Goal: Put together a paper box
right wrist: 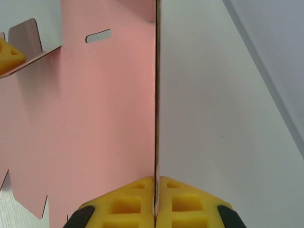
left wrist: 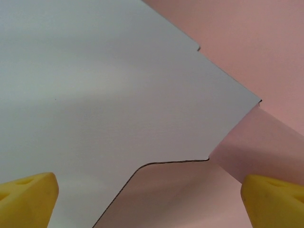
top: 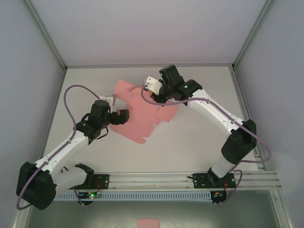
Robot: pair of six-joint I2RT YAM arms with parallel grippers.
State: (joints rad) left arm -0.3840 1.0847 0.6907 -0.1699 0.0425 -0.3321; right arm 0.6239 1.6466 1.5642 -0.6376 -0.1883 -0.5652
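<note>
We see the paper box [top: 142, 116] spread on the surface [top: 199, 137]. The right end effector [right wrist: 155, 192] pinches its raised flap; the left end effector [left wrist: 149, 197] is wide open at its left edge.

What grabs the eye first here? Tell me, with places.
The pink paper box, a flat many-flapped cut-out, lies in the middle of the table between the arms. The right gripper is clamped shut on one of its edges at the far side. The left gripper stands wide open at its left side.
</note>
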